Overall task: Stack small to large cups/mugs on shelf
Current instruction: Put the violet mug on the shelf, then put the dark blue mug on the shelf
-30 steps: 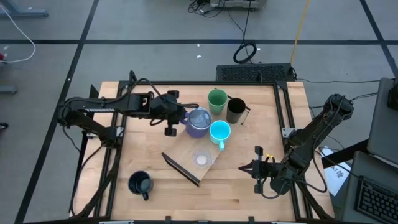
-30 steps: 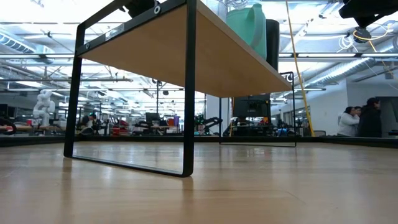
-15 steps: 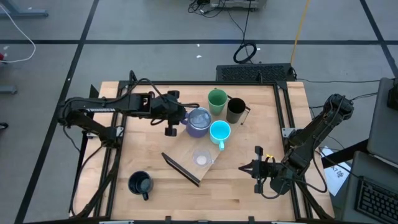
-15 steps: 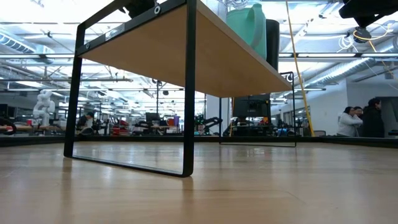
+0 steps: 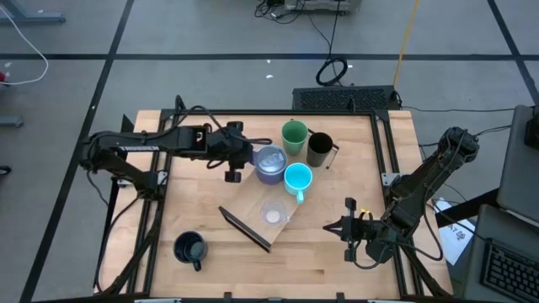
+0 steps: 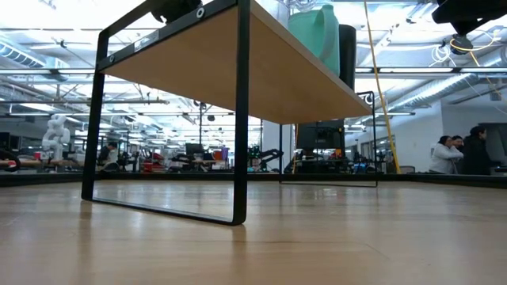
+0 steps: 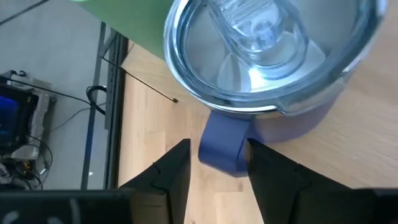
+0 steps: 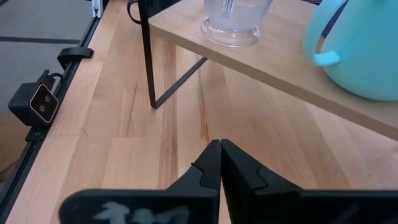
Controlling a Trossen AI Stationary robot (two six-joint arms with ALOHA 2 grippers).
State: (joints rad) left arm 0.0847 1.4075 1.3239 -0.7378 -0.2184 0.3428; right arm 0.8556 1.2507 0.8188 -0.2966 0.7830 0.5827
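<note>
- High view: the shelf (image 5: 278,198) lay slanted across the middle of the bench (image 5: 210,244), its near black bracket toward the front. On it stood the green cup (image 5: 294,135), the tall black mug (image 5: 319,149) just beside it, the purplish-grey shiny mug (image 5: 270,163), the cyan handled mug (image 5: 298,178) and, nearest the front end, the tiny clear cup (image 5: 273,215). The squat black handled mug (image 5: 190,249) sat apart on the bench, near the front left corner. The left gripper (image 5: 242,160) reached in level with the shiny mug's side, right at its handle. The right gripper (image 5: 348,229) waited low at the bench's front right, well clear of the shelf.
- Low view: the shelf board (image 6: 222,63) was seen from below, with the cyan handled mug and the tall black mug (image 6: 347,51) on top at its far part. People (image 6: 459,150) stood in the room behind.
- Left wrist view: the shiny mug (image 7: 273,62) filled the picture, its lid clear over a bright metal inside. Its purple handle (image 7: 224,143) lay between the two dark fingers (image 7: 174,174), which stood open on either side; a narrow gap showed only on the left side, so the handle was not gripped.
- Right wrist view: the right arm's fingers (image 8: 214,171) were closed against each other, holding nothing, above bare bench. Beyond them stood the shelf's black bracket (image 8: 149,56), with the tiny clear cup (image 8: 233,22) and the cyan handled mug (image 8: 357,50) on the board.
</note>
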